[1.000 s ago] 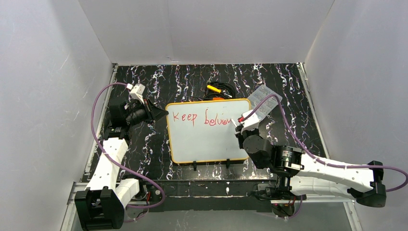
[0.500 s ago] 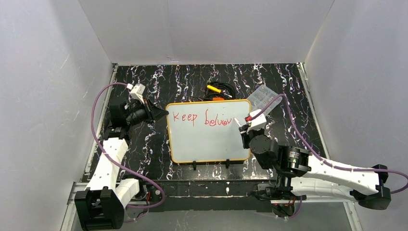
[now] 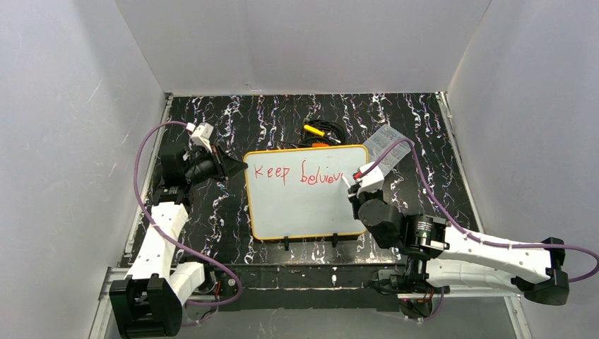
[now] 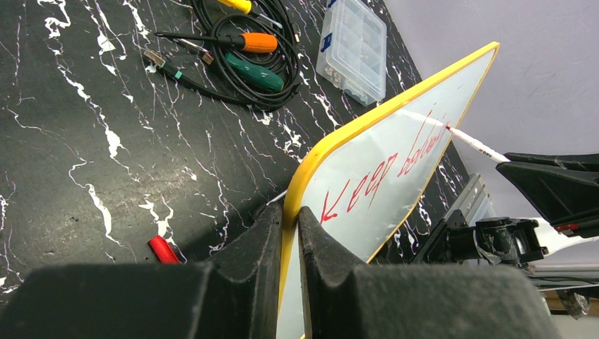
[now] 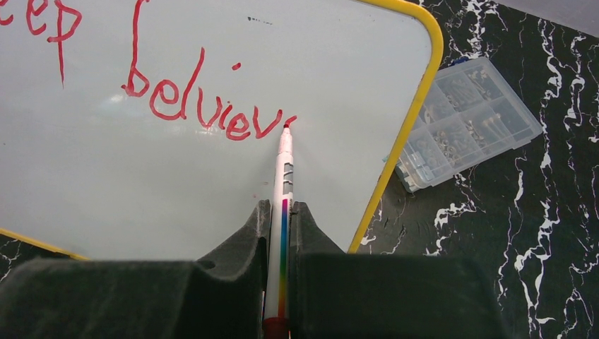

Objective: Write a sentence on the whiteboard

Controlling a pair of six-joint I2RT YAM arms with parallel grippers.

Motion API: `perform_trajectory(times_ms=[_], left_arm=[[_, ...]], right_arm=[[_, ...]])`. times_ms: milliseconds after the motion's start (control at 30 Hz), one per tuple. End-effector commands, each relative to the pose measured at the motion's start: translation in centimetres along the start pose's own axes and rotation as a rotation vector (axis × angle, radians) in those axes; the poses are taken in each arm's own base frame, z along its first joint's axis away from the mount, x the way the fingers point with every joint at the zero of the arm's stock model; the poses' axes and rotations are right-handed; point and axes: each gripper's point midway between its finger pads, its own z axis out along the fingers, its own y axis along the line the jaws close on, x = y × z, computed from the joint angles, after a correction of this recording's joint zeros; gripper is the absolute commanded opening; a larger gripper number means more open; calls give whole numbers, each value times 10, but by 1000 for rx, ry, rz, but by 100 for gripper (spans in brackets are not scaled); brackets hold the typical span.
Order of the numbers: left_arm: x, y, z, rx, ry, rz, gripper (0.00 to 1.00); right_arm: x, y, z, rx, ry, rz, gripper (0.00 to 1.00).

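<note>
The whiteboard [image 3: 304, 208] stands tilted on the dark table, yellow-rimmed. The sentence [image 3: 297, 174] reads "Keep believ" in red along the board's top. My left gripper [image 3: 239, 167] is shut on the board's left edge; in the left wrist view its fingers [image 4: 268, 226] clamp the yellow rim of the whiteboard [image 4: 381, 148]. My right gripper [image 5: 281, 209] is shut on a white marker [image 5: 284, 166] with a rainbow stripe. The marker's red tip rests on the board at the end of the sentence [image 5: 205, 106]. From above, the right gripper [image 3: 351, 185] hangs over the board's right part.
A clear plastic parts box [image 3: 386, 145] sits past the board's right corner. Screwdrivers and coiled black cable [image 3: 321, 134] lie behind the board. A red cap [image 4: 164, 248] lies left of the board. Two black clips [image 3: 285, 244] stand at its near edge. White walls enclose the table.
The right gripper swung right with the marker half a second ago and has come back left to the end of the lettering. The left gripper has not moved.
</note>
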Motion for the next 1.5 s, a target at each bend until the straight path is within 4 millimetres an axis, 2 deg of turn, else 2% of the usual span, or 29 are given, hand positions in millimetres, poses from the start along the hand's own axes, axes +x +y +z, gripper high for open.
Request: perform_trajectory(times_ms=[0,300,667,1067,1300,1467], left_arm=[[-1,-16,-2,51,16,16,0],[1,-20,-1,62,22,21,0],[3,-23,-1,70,27,28,0],[2,-23,0,69,28,28,0],[2,-22,0,65,27,28,0],[2,-22,-1,62,26,28,0]], right_arm=[[-5,-3,-4,6,8,30,1],[-1,4,-10,-61,31,56,1],[-39,-11,-11,-1,-126,125,1],[-25,-11,0,69,-74,48,1],[-32,-13,-11,7,-98,103,1],[-21,-18,-14,14,-61,106,1]])
